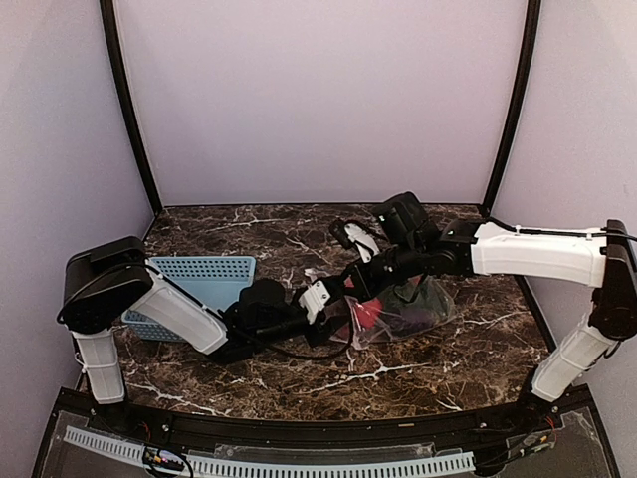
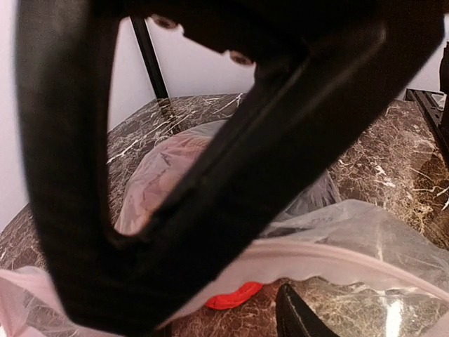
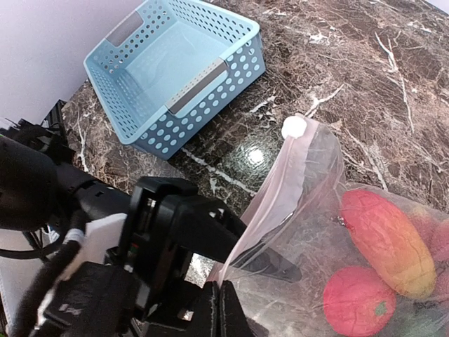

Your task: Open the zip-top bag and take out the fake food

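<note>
Left claw (image 2: 270, 277): it fills your left wrist view. One black finger (image 2: 210, 175) slants across the frame and the other tip pokes up at the bottom edge. It only straddles the strip that runs between them and does not pinch it.
Zip strip (image 2: 337, 256): pale pinkish-white, raised off the bench, with a small white knob (image 3: 294, 127) at its far end.
Zip-top bag (image 1: 403, 311): clear and crinkled, lying mid-bench between your two arms, its strip edge turned toward the left arm.
Fake food (image 3: 382, 235): inside the bag. You can see an orange-red piece beside a round red one (image 3: 354, 298); from above, dark and green shapes show at the bag's right end.
Right claw (image 1: 360, 277): over the bag's strip end. It is pressed together.
Basket (image 1: 199, 274): light blue and perforated, on the bench left of the bag and apart from it.
Bench (image 1: 448, 358): dark marble with white veins.
</note>
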Robot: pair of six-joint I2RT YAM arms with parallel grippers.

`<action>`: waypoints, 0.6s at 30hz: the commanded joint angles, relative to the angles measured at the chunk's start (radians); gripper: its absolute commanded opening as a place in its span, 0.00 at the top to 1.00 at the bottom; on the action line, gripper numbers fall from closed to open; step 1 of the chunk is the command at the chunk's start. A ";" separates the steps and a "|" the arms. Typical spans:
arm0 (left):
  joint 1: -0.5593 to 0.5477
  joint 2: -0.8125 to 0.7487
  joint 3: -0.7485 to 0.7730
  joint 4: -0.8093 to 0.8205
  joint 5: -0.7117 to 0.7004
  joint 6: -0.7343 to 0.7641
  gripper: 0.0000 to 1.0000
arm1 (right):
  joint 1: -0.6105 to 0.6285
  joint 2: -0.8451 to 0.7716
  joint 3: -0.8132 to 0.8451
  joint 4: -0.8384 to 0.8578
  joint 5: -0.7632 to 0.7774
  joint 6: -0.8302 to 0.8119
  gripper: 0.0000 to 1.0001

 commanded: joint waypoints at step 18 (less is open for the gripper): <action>-0.001 0.195 0.169 -0.039 0.091 0.075 0.29 | -0.018 -0.045 -0.066 0.145 -0.066 0.099 1.00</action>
